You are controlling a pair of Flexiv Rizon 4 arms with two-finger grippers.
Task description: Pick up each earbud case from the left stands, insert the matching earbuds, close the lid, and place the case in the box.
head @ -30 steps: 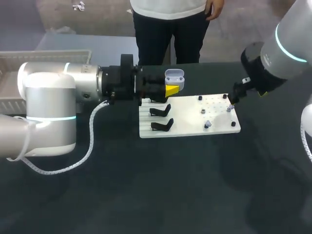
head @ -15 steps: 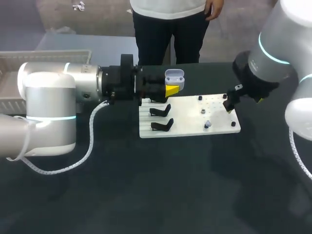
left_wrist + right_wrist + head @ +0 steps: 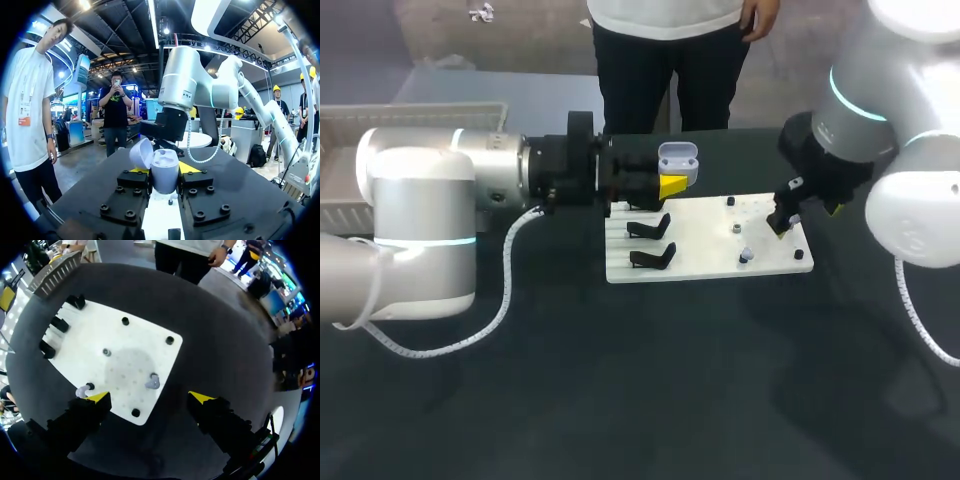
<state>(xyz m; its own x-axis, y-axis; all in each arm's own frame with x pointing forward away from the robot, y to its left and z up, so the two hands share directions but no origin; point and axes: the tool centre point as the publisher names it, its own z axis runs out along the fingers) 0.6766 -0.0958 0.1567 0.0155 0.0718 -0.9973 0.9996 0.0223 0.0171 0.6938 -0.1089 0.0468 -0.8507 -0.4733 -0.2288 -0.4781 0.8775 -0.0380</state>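
Now holding the earbud case (image 3: 164, 172), lid open, clamped in the left pincer (image 3: 670, 185) above the white board's (image 3: 131, 357) stand end, with the right pincer (image 3: 150, 397) spread wide and empty over an earbud (image 3: 152, 382). Liable to knock that small, rounded earbud aside if closed off-centre. Dark table (image 3: 620, 390) beneath the board; arms well apart.

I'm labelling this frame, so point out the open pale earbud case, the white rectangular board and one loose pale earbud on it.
open pale earbud case (image 3: 165, 172), left wrist view, on its body.
white rectangular board (image 3: 705, 250), head view, on a bare patch.
loose pale earbud (image 3: 152, 383), right wrist view, on its middle.
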